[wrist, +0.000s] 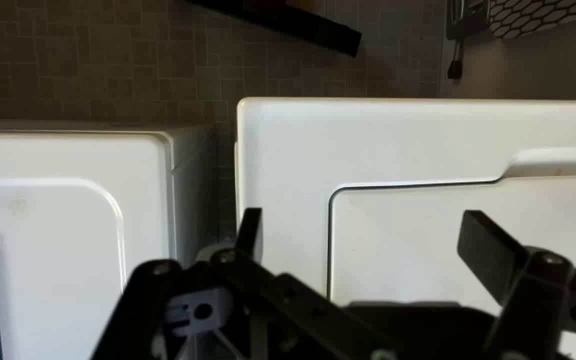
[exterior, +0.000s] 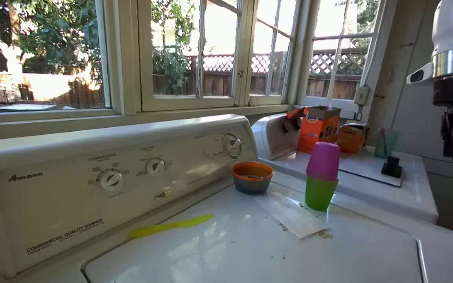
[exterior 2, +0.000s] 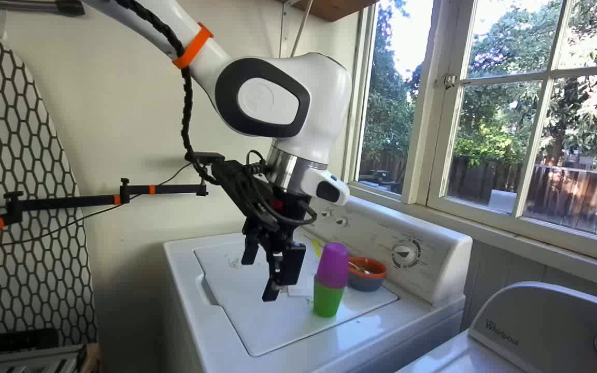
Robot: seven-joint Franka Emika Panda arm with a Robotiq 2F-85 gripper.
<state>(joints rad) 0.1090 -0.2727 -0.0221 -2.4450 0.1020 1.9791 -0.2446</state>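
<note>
My gripper (exterior 2: 260,273) hangs over the white washer lid (exterior 2: 257,331), its jaws wide apart. In the wrist view the gripper (wrist: 363,237) has only bare white lid below and between its dark fingers. It is also at the right edge of an exterior view. Nearest to it is a purple cup (exterior 2: 333,264), turned upside down on a green cup (exterior 2: 327,303); the gripper stands apart from both. Behind them sits a bowl (exterior: 252,184), orange inside and grey-blue outside, with something thin in it. A yellow-green knife (exterior: 171,226) and white paper (exterior: 295,220) lie on the lid.
The washer's knob panel (exterior: 132,188) rises along the window side. A second white machine (exterior: 403,196) holds an orange Tide box (exterior: 317,129), a teal cup (exterior: 385,141) and a black object (exterior: 391,167). Crumbs (exterior: 324,234) lie near the paper. An ironing board (exterior 2: 13,181) leans on the wall.
</note>
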